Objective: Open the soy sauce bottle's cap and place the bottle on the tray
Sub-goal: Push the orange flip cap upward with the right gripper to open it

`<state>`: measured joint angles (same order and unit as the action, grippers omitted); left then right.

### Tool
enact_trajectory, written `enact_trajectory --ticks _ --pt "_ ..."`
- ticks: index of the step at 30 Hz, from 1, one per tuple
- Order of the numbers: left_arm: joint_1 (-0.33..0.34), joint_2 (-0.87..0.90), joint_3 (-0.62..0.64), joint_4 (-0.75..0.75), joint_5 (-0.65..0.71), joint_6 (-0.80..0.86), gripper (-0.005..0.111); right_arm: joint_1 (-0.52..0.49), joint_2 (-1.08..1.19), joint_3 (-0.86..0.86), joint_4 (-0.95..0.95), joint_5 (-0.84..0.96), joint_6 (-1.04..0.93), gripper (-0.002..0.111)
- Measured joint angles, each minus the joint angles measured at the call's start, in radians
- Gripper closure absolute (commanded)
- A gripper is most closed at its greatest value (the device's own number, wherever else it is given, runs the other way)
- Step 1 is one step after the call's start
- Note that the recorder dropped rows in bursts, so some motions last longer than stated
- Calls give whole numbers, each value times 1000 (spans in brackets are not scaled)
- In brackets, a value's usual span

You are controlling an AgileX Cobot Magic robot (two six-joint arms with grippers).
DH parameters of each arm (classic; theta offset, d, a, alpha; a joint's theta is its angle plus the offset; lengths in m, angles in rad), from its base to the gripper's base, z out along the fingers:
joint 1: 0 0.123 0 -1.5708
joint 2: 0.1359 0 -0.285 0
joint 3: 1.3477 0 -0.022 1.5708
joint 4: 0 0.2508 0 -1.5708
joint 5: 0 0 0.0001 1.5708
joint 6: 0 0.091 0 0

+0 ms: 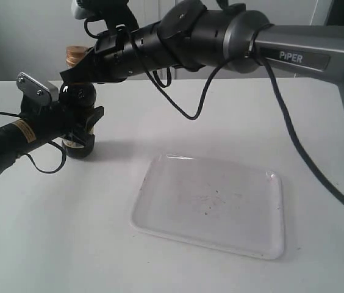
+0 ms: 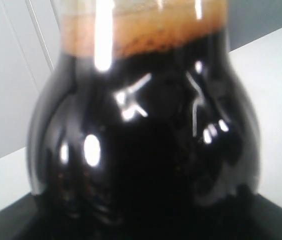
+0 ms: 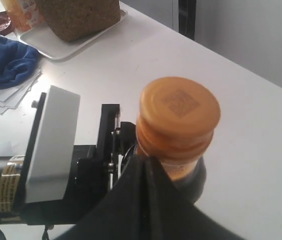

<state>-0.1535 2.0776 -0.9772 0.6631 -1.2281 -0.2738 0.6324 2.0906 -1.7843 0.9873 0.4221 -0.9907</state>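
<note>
The soy sauce bottle (image 1: 74, 93) stands upright on the table at the far left, with my left gripper (image 1: 80, 131) shut round its lower body. Its near-black liquid (image 2: 141, 150) fills the left wrist view, foam at the neck. The golden-orange cap (image 1: 74, 56) sits flat and closed on top (image 3: 179, 112). My right gripper (image 1: 68, 74) reaches across from the right. Its fingers are pressed together, and their tip (image 3: 147, 160) touches the neck just under the cap's rim. The white tray (image 1: 178, 183) lies flat to the right of the bottle.
A black cable (image 1: 190, 116) hangs from the right arm above the table. Beyond the bottle in the right wrist view are a blue cloth (image 3: 6, 62), loose papers (image 3: 3, 102) and a second white tray (image 3: 56, 47) holding a cork block (image 3: 78, 17).
</note>
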Motion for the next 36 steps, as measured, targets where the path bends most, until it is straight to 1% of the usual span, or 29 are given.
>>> enact_trajectory --ticks 16,26,30,36 --pt "0 0 0 0 0 2 107 0 0 -40 0 -48 0 108" --pt "0 0 0 16 -4 24 107 0 1 -48 0 -282 1 108" --pt "0 0 0 18 -4 26 107 0 1 -48 2 -287 2 108" --pt "0 0 0 18 -4 27 107 0 1 -48 2 -238 2 108"
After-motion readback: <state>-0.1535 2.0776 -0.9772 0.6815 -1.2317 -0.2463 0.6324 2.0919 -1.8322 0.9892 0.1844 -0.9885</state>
